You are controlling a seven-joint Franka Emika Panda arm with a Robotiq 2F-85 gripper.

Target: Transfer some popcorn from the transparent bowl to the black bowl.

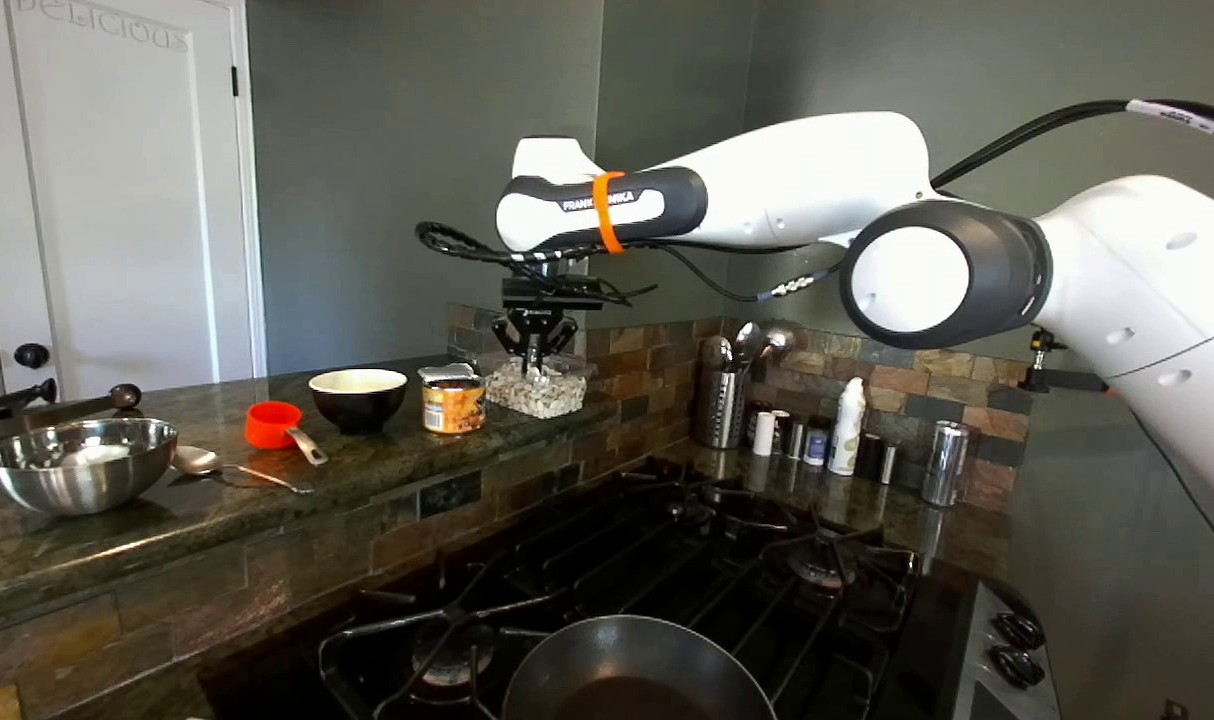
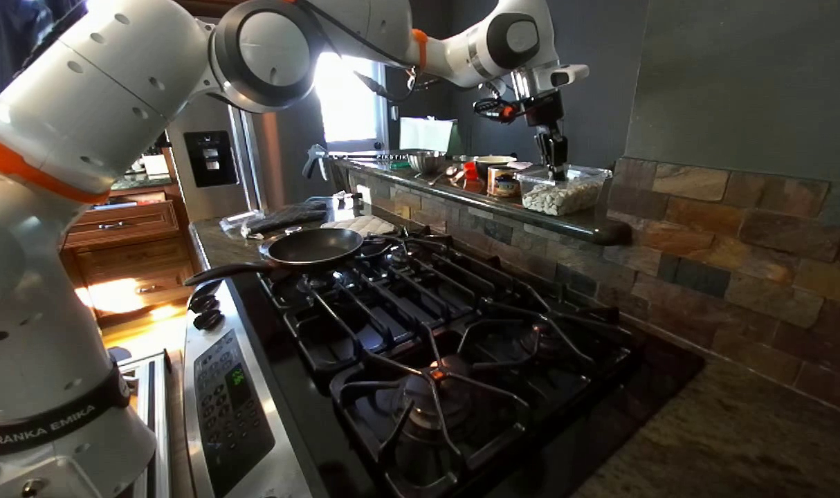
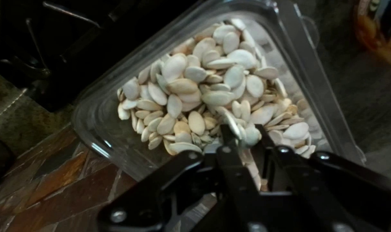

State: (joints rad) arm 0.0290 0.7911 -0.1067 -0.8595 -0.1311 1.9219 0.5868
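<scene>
The pumpkin seeds [image 3: 182, 86] (flat, pale seeds, by the look of them up close) lie heaped in the transparent bowl [image 3: 316, 80], really a squarish clear box, so the pile shows through its sides. The jaws point down into it, drawn in to a narrow gap, with a few pieces held between their tips. The bowl sits near the end of the counter [image 1: 387, 460], a long ledge of dark, glossy stone with faint reflections on it, close by the tile wall [image 2: 738, 256]. Just beside it stands a can [image 1: 453, 405] with an orange label, then the black bowl [image 1: 358, 408], upright and cream inside. Further along I see a red cup [image 1: 270, 427] with a handle, a spoon [image 1: 195, 460] and a shiny steel bowl [image 1: 82, 485]. Lower down spreads a black stove [image 2: 420, 311] with a dark pan [image 1: 637, 650] on it, and the white arm [image 1: 797, 180] stretches over it. In the corner past the stove, a metal holder [image 1: 719, 415] with utensils [image 1: 747, 340] stands near a white bottle [image 1: 847, 435]. Higher up, the painted wall [image 1: 417, 150] is a dull grey-green; a white door [image 1: 127, 200] with faint lettering near its top stands at one side. Elsewhere in the room a window [image 2: 351, 104] glares bright, and sunlight falls across wooden drawers [image 2: 119, 266].
</scene>
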